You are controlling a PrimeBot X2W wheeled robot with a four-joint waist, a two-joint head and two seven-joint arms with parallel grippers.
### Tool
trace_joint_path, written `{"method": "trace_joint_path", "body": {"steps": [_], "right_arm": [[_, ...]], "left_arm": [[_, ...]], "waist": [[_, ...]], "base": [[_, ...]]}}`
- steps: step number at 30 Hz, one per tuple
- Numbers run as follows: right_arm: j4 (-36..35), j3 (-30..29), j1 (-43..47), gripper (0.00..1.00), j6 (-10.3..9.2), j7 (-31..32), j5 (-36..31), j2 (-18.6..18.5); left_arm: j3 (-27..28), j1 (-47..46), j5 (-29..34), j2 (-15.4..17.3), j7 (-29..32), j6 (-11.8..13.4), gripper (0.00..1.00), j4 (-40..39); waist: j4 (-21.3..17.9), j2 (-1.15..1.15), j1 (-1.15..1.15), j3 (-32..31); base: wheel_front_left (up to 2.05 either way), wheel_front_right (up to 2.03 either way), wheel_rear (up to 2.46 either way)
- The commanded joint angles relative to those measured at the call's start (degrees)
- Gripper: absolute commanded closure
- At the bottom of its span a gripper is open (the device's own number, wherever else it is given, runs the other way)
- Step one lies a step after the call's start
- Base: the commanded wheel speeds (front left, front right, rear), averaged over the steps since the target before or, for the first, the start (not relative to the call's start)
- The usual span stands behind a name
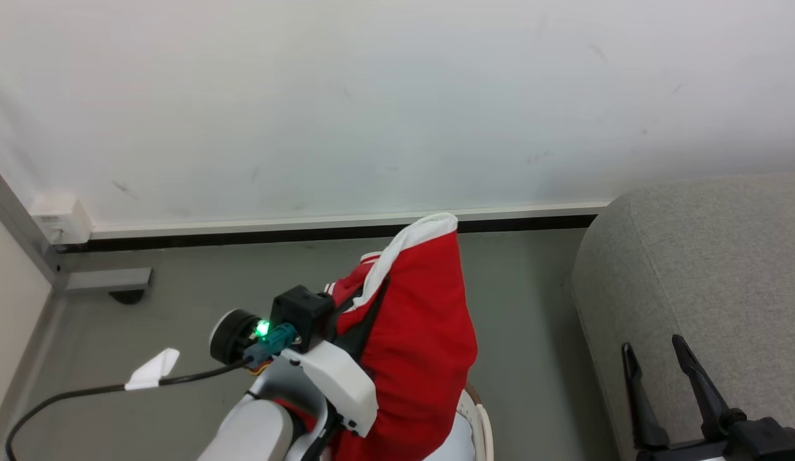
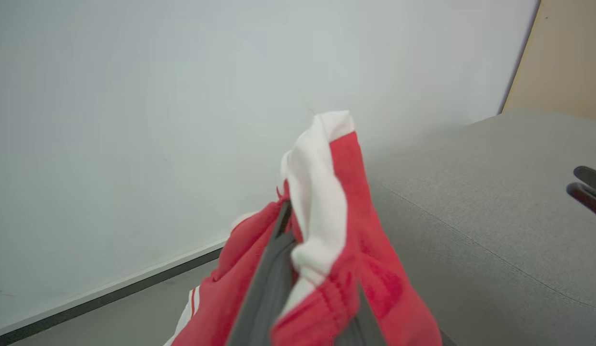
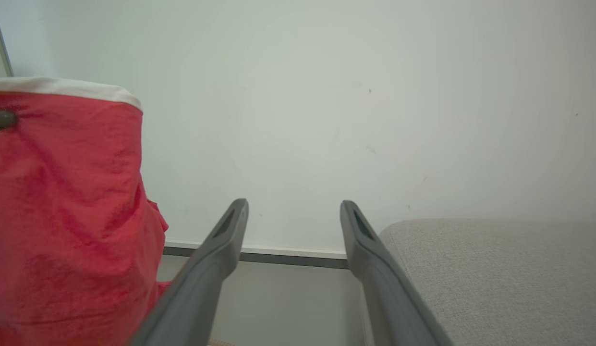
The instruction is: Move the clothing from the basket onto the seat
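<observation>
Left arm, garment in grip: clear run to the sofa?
Likely yes. Left gripper holds the garment lifted, just floor between it and the sofa; the open right gripper hovers over the sofa.

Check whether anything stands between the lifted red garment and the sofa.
Nothing visible. The garment, shut in the left gripper, has bare floor between it and the sofa; the open right gripper hovers over the sofa's near edge.

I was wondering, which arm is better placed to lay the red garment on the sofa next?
Left: the left gripper is shut on the red garment, raised beside the sofa; the right gripper is open and empty.
</observation>
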Motion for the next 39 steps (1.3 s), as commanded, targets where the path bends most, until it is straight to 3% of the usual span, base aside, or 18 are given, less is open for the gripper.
{"method": "trace_joint_path", "body": {"steps": [1,11,20,30,36,39], "right_arm": [[0.02,0.19,0.90,0.00,-0.12,0.02,0.38,-0.08],[1.04,4.08,1.82,0.00,-0.12,0.02,1.91,-0.68],[4.54,20.18,-5.88,0.00,-0.12,0.02,10.45,-9.65],[10.71,38.82,-22.19,0.00,-0.12,4.01,29.64,-18.53],[11.01,48.34,-29.96,0.00,-0.12,11.10,45.35,-21.23],[11.89,52.42,-33.20,0.00,-0.12,12.52,49.89,-21.82]], "left_arm": [[0.27,0.72,-0.44,0.44,0.28,0.28,1.00,-0.73],[0.46,1.20,-1.03,1.53,2.07,1.14,1.00,-4.27],[-1.62,0.23,-0.83,1.41,2.50,-0.14,1.00,-3.72],[-3.88,-1.90,-0.70,0.51,2.06,-1.62,1.00,-1.27],[-5.59,-3.55,-1.06,-0.68,2.05,-3.10,1.00,0.29],[-6.30,-4.36,-1.60,-1.48,1.82,-3.77,1.00,1.20]], "waist": [[-0.38,0.00,0.01,-0.47],[-0.76,0.00,0.01,-1.17],[-1.66,0.00,0.01,-1.13],[-1.63,0.00,0.01,-1.18],[-0.64,0.00,0.01,-1.06],[-0.15,0.00,0.01,-1.26]], "base": [[0.00,0.00,0.00],[0.00,0.00,0.00],[0.00,0.00,0.00],[0.00,0.00,0.00],[0.00,0.00,0.00],[0.00,0.00,0.00]]}}
